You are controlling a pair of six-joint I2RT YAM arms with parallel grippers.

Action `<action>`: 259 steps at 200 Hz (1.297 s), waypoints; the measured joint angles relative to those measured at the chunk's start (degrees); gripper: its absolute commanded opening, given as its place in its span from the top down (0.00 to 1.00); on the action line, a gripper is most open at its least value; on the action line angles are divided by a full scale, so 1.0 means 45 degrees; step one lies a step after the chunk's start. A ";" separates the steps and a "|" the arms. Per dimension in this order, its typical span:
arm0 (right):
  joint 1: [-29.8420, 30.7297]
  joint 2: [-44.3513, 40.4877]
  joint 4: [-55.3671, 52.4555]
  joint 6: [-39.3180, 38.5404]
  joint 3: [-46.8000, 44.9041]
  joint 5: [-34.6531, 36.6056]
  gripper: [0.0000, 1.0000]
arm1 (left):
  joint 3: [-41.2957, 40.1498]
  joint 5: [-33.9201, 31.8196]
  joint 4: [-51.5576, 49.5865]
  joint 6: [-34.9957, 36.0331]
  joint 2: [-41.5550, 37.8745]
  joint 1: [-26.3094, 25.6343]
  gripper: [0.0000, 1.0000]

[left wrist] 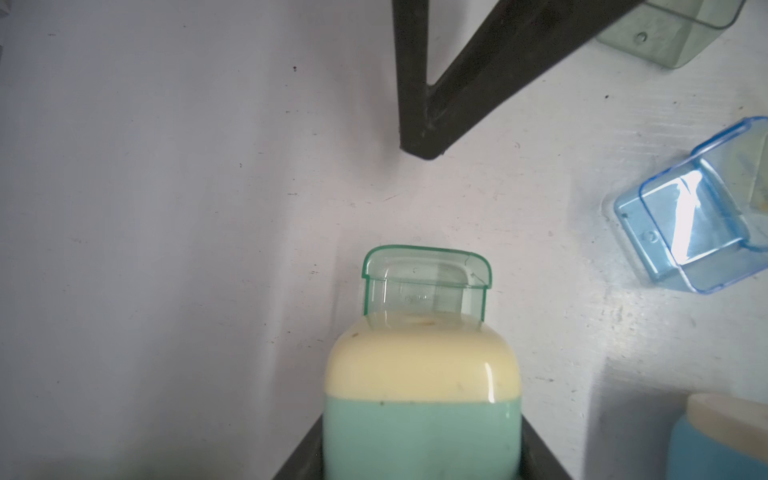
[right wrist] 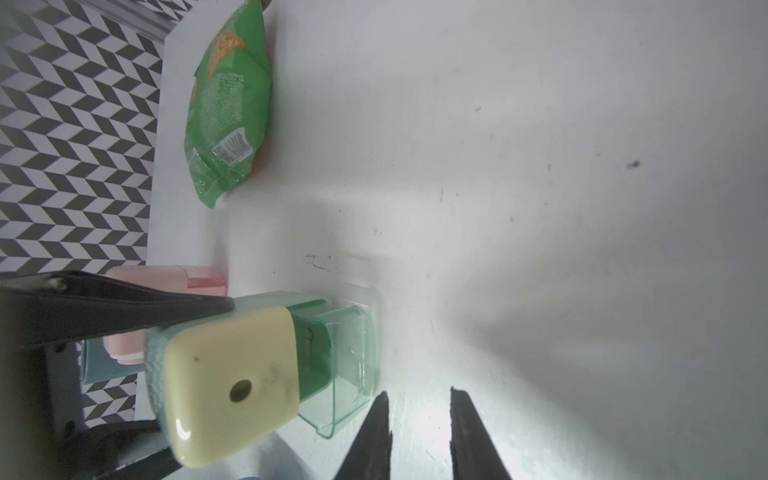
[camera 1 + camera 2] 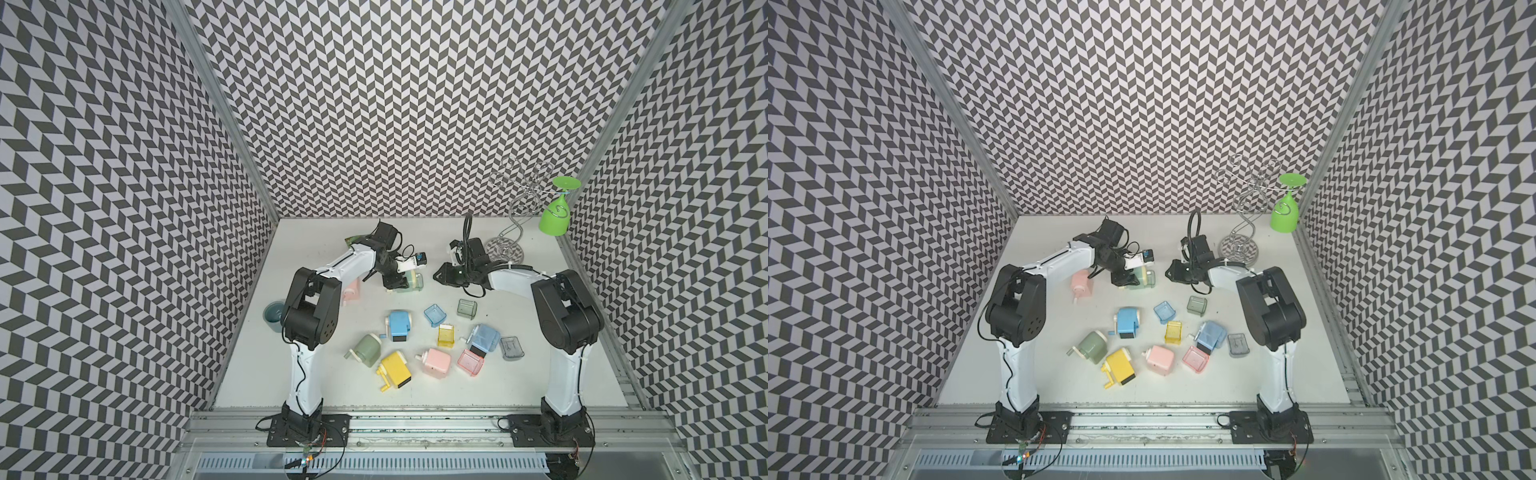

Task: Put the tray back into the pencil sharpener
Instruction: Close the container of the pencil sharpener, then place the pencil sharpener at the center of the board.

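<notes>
At the 9 o'clock edge of the table [image 3: 457, 386], a blue-grey cup [image 3: 274, 316] stands beside the left arm's elbow. To its right a pink sharpener [image 3: 1081, 284] lies close under the left forearm, and a green snack bag [image 2: 228, 104] lies near the far edge at about 11 o'clock.

The left claw [image 3: 1121, 279] is clamped on the pencil sharpener [image 1: 422, 399], which has a mint body and a cream end, with one finger [image 2: 124, 299] pressed to each flank. Whether the sharpener rests on the table or hangs above it cannot be told. The tray [image 1: 426, 282], clear green, sits partway into the slot at the cream end. Its rim and a good part of its walls stick out toward 3 o'clock. At 6 o'clock of the held sharpener a blue sharpener [image 3: 399, 326] lies loose.

The right claw [image 2: 419, 415] faces the tray from 3 o'clock. Its fingers are a narrow gap apart with nothing between them, and the tips are close to the tray's rim without touching it. Toward 5 o'clock of the held sharpener a blue tray [image 3: 434, 315] and a grey-green tray [image 3: 467, 308] lie loose.

In the 1 o'clock corner a wire rack [image 3: 515, 208] holds a green glass [image 3: 555, 216] upside down by its foot.
</notes>
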 measured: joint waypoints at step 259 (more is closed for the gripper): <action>0.0913 0.1778 -0.0243 -0.0282 0.1598 -0.1491 0.77 | -0.0092 -0.0005 0.0175 -0.0641 -0.0024 0.0024 0.58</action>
